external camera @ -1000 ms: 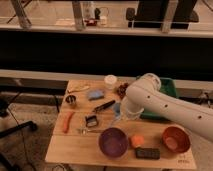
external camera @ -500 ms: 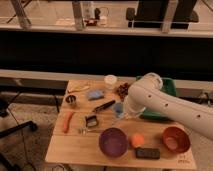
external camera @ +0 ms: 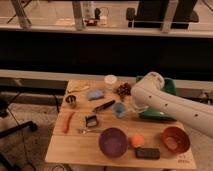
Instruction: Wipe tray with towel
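The green tray [external camera: 169,86] lies at the table's back right, and my white arm [external camera: 165,102] covers most of it; a strip of its front rim shows under the arm. My gripper [external camera: 133,107] is at the arm's lower left end, over the tray's left edge beside a small blue cup [external camera: 119,109]. The towel is hidden.
On the wooden table [external camera: 75,150] are a white cup [external camera: 110,80], a blue-grey pad [external camera: 95,94], a dark red cluster [external camera: 123,90], a black tool [external camera: 103,105], a carrot [external camera: 67,121], a purple bowl [external camera: 113,142], an orange ball [external camera: 137,140] and an orange bowl [external camera: 175,139].
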Robot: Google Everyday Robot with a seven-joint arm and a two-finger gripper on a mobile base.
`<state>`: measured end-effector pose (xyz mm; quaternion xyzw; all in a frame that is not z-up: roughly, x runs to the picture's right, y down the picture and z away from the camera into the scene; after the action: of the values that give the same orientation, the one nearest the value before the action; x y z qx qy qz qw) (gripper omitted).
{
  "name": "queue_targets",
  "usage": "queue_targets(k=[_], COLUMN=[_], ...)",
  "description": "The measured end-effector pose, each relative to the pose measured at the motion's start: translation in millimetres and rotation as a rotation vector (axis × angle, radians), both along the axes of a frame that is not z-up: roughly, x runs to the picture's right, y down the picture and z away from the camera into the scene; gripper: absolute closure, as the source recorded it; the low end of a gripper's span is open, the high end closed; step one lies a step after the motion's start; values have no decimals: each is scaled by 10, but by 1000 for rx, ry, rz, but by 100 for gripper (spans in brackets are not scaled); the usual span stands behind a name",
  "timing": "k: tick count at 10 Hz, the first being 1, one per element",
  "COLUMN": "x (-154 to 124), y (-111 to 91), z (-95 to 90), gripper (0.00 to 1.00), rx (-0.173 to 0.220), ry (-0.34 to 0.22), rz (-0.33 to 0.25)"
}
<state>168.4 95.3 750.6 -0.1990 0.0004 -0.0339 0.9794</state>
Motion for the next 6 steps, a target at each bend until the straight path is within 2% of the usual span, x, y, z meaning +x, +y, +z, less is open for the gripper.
queue_targets(k=[3,6], x=[245,547], y=[-64,-102], z=[24,25], gripper=[100,100], rx=[23,43], ry=[55,80], rz=[55,176])
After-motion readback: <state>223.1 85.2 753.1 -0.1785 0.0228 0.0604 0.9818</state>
